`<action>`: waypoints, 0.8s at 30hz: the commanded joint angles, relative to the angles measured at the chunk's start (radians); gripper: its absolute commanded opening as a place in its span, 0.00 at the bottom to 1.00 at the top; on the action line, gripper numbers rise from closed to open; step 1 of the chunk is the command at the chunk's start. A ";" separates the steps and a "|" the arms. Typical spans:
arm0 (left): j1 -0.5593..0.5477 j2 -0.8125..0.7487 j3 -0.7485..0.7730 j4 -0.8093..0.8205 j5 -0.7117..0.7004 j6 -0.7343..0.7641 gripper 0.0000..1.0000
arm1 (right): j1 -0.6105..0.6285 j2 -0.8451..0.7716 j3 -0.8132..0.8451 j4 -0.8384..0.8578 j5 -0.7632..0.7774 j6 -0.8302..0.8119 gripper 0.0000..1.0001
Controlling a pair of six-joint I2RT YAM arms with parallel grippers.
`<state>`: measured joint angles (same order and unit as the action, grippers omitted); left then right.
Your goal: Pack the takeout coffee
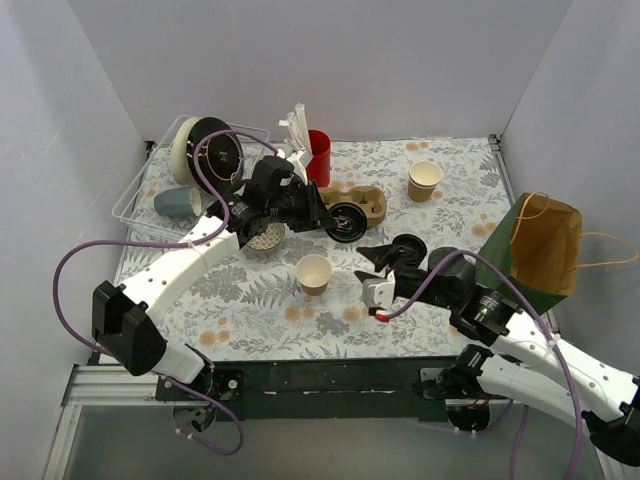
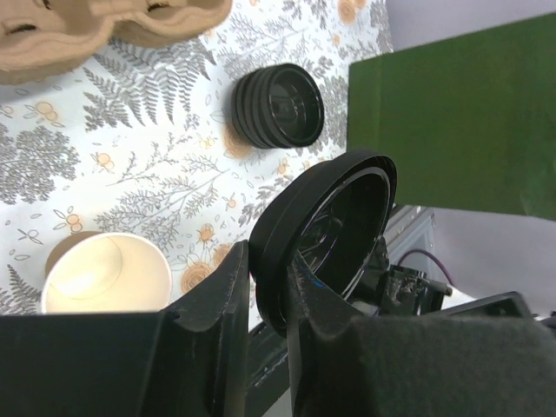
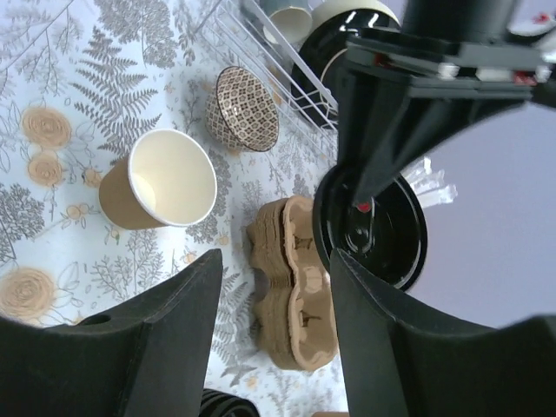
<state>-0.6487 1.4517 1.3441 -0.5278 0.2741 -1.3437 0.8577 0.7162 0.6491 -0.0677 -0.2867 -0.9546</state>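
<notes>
The left gripper [image 2: 269, 291] pinches the round black plastic lid [image 2: 339, 217] by its rim, tilted on edge. The right gripper [image 3: 274, 265] stands spread, holding nothing. The small brown kraft paper cup [image 1: 314, 273] stands upright and uncovered between the two grippers, touching neither.

You've got the left pincer [image 2: 265, 282] clamped on the rim of a black lid [image 2: 334, 226], which is tilted up on edge btwn the fingers. Lower left, a brown paper cup [image 2: 104, 282] stands open, white inside, on the fern-print bench [image 2: 130, 174]. Further out there's a stack of black lids [image 2: 278, 109]. Cardboard cup carrier [image 2: 87, 26] is top left, green bag [image 2: 452, 113] at right.
</notes>
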 commanded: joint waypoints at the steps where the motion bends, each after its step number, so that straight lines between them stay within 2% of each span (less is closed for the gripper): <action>1: 0.000 -0.028 0.023 -0.044 0.080 0.018 0.06 | 0.130 0.028 -0.028 0.117 0.236 -0.211 0.60; 3: 0.000 -0.030 0.017 -0.040 0.094 0.015 0.06 | 0.183 0.061 -0.037 0.158 0.352 -0.246 0.59; 6: 0.000 -0.030 0.006 -0.038 0.103 0.012 0.06 | 0.216 0.097 -0.057 0.212 0.420 -0.300 0.59; 16: 0.000 -0.030 -0.020 -0.044 0.128 -0.009 0.07 | 0.233 0.203 -0.066 0.328 0.535 -0.319 0.50; 22: 0.000 -0.043 -0.037 -0.034 0.151 -0.026 0.08 | 0.242 0.233 -0.078 0.371 0.577 -0.311 0.33; 23: 0.000 -0.047 -0.037 -0.034 0.151 -0.026 0.09 | 0.242 0.232 -0.081 0.384 0.581 -0.303 0.24; 24: 0.000 -0.050 -0.037 -0.032 0.151 -0.029 0.11 | 0.245 0.230 -0.085 0.396 0.587 -0.290 0.20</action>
<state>-0.6453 1.4509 1.3125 -0.5591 0.3916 -1.3643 1.0908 0.9512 0.5797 0.2169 0.2409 -1.2587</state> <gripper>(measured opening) 0.150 0.286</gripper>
